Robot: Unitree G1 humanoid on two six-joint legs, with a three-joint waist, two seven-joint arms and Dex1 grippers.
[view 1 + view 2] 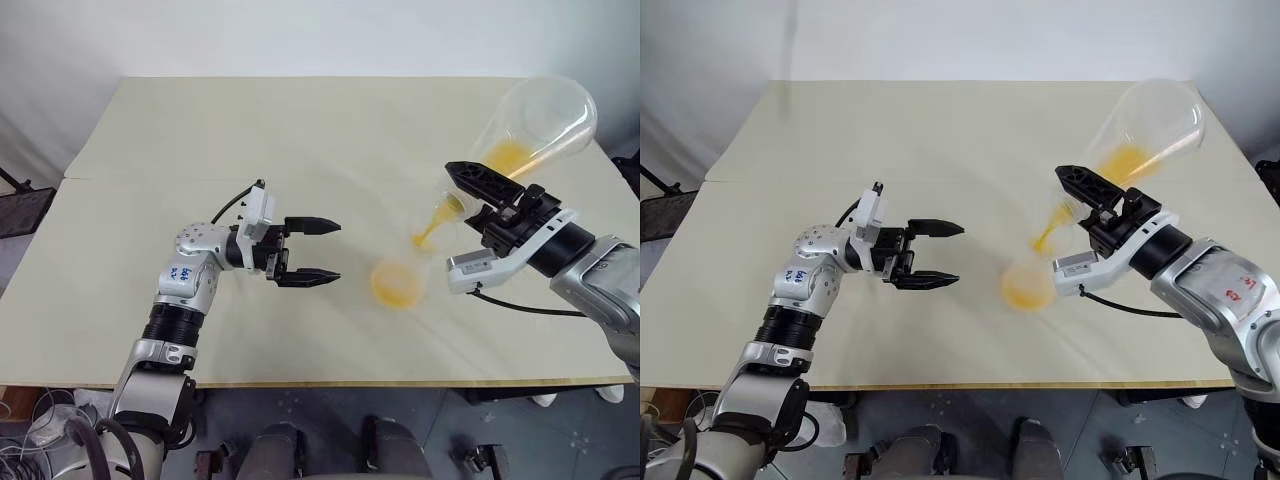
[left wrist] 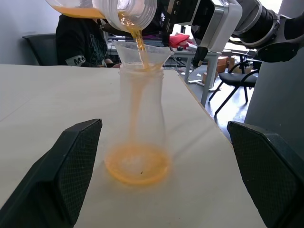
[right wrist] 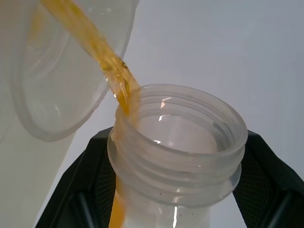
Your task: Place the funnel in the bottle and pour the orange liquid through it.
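— Where did we have things as the pour ran?

— Our right gripper (image 1: 478, 205) was clamped round the neck of a second clear flask (image 1: 535, 125), tipped mouth-down toward our left. The orange liquid (image 2: 138, 43) fell in a thin stream into the funnel (image 2: 142, 52), which sat in the mouth of the bottle (image 2: 140, 118). The bottle stood upright on the table (image 1: 300, 130), just below and to the left of that gripper, with a shallow orange pool in its base.

— And our left gripper (image 1: 305, 251)?

— Spread wide and empty, level, pointing at the bottle from near by. Our right arm was the nearer.

— What could we not make out?

— From above, the bottle and funnel were nearly invisible; only the liquid marked them. How much remained in the flask we judged uncertain.
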